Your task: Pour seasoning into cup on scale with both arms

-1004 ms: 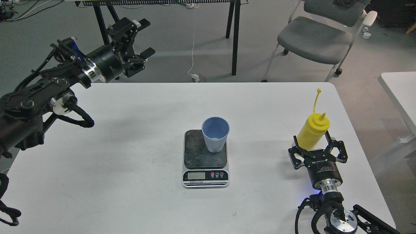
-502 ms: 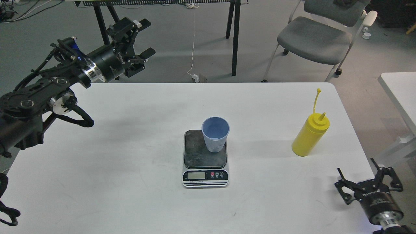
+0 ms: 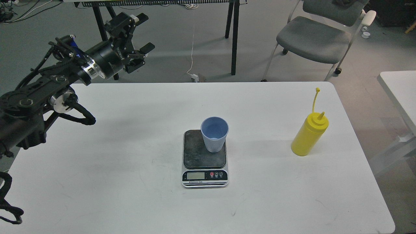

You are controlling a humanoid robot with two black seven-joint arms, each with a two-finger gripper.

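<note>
The desk [image 3: 130,169] lay bare on its left half and along the near edge. The scale [image 3: 204,159] with the cup [image 3: 214,134] on it blocked the middle; the bottle [image 3: 309,135] stood well apart at right, open desk between. The left claw [image 3: 138,37] hung spread beyond the far-left corner.

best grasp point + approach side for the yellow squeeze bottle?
Grip the yellow squeeze bottle around its plain round body, about mid-height, below the shoulder. It stands upright near the table's right edge with open space around it, so a sideways approach from the right or front looks easiest. Avoid the nozzle and thin cap strap on top: too narrow and flexible to hold.
</note>
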